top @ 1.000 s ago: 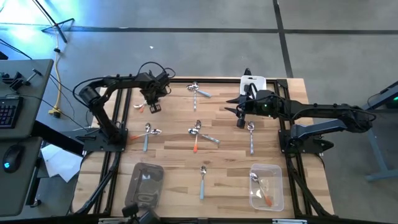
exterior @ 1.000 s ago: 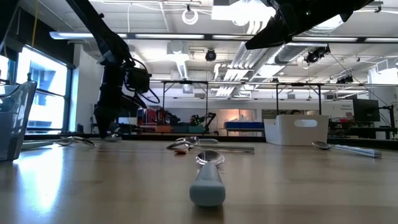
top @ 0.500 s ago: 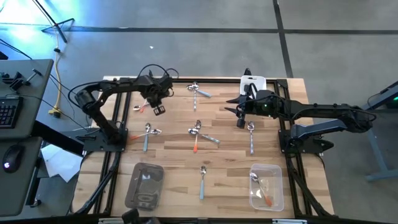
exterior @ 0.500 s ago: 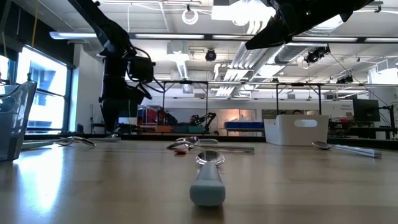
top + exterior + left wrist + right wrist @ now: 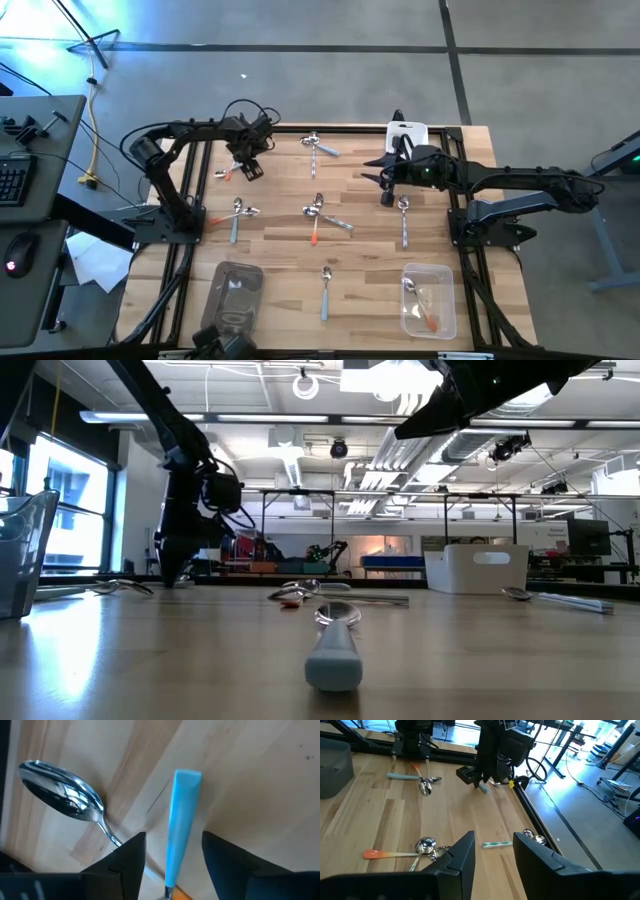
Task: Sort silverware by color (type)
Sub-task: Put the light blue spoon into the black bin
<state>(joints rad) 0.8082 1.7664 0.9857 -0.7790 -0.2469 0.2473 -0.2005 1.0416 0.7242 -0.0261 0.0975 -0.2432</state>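
Straddling a flat, matte light-blue spoon handle (image 5: 180, 827), the left tool (image 5: 172, 862) has its dark fingers spread apart on either side of it, ungripped, over the pale wood-grain tabletop (image 5: 260, 780). The left wrist view reveals a polished oval spoon bowl (image 5: 60, 797) just beside that handle. The right tool (image 5: 492, 852) hangs released, above the tabletop's middle.

We see a robotics lab | wooden table (image 5: 280, 250) on black frame | exposed ceiling ducts (image 5: 400, 455) | keyboard desk (image 5: 30, 200)
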